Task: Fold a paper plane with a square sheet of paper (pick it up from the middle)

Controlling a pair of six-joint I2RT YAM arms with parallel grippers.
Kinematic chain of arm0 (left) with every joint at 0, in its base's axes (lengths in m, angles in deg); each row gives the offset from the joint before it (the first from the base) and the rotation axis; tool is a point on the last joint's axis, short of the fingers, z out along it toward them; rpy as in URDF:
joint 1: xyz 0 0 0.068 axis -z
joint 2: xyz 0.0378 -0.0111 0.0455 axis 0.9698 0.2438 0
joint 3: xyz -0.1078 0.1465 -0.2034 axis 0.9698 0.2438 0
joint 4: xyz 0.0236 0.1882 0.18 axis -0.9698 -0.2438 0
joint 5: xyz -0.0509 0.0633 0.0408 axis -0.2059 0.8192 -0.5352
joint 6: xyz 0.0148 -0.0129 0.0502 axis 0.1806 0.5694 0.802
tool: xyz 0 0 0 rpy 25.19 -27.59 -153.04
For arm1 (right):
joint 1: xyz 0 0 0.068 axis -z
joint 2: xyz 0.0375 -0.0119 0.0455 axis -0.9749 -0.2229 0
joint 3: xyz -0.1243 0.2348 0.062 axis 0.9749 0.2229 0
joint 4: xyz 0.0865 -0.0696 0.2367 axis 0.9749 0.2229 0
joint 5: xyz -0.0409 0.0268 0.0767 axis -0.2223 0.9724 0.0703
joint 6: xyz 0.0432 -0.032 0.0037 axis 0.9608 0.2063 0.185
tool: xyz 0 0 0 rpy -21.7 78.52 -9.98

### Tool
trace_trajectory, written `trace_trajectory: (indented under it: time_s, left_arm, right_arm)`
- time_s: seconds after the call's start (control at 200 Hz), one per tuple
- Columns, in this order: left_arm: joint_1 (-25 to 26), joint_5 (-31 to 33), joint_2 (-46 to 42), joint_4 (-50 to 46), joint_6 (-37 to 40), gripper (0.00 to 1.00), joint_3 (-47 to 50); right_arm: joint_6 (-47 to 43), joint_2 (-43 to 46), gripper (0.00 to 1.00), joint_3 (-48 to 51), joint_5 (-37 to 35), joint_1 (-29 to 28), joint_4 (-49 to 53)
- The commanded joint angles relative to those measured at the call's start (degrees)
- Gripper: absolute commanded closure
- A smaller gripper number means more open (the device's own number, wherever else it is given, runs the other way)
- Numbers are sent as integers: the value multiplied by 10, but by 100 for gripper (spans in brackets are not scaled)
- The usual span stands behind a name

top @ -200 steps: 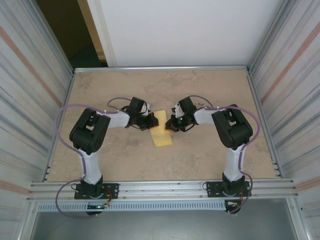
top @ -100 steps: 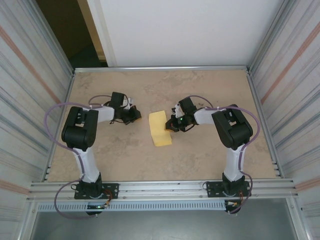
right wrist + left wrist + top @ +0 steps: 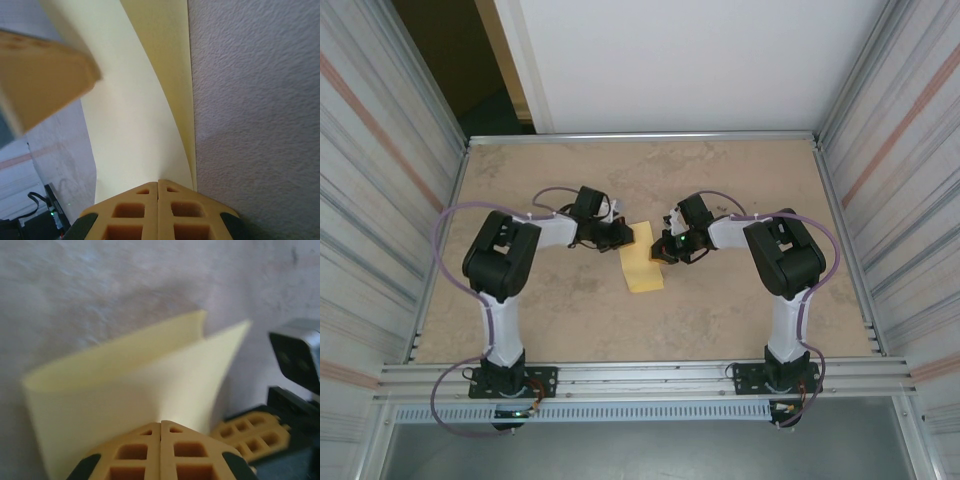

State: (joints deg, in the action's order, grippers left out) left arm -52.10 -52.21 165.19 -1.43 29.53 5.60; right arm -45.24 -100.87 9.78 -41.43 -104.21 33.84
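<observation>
The square sheet of paper (image 3: 642,265) lies folded in half as a pale-yellow rectangle at the middle of the table, its top layer bowing up off the lower one (image 3: 140,385) (image 3: 135,100). My left gripper (image 3: 626,236) (image 3: 160,424) is shut, with its tips against the sheet's far left corner. My right gripper (image 3: 661,250) (image 3: 158,181) is shut too, its tips resting on the sheet's right edge. The right gripper's fingers (image 3: 250,432) show beside the paper in the left wrist view. A blurred left finger (image 3: 45,75) hangs over the sheet in the right wrist view.
The beige stone-patterned table (image 3: 740,310) is boxed in by ribbed metal walls on the left (image 3: 380,200) and right (image 3: 910,200). A white panel (image 3: 680,60) closes the back, and an aluminium rail (image 3: 640,378) runs along the near edge by the arm bases.
The left arm swung out to the left, away from the paper, then came back so its shut gripper is at the sheet's far left corner again. The right arm and paper stayed put.
</observation>
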Motion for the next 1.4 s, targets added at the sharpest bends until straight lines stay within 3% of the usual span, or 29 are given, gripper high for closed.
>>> trace_trajectory:
  time_s: [0.0, 0.115, 0.406, 0.661, 0.967, 1.128, 1.398]
  left_arm:
    - [-22, 27, 2, -28, -10, 94, -21]
    - [-49, 45, 19, -76, 17, 93, -45]
    - [-115, 18, 34, -107, 42, 93, -72]
    - [-92, -14, -86, -67, 15, 92, -26]
    - [-4, -11, -37, -18, -18, 92, -2]
    - [-11, 2, 3, -22, -11, 92, -14]
    - [-81, 0, 66, -50, 30, 92, -52]
  right_arm:
    - [-34, -95, 100, 69, -191, 6, 144]
    - [-35, -96, 100, 69, -191, 8, 143]
    - [-28, -87, 100, 73, -190, 8, 135]
    - [-12, -80, 100, 78, -182, 2, 123]
    - [-9, -88, 100, 81, -182, 2, 120]
    - [-12, -88, 100, 86, -185, 5, 121]
    - [-11, -88, 100, 91, -189, 11, 118]
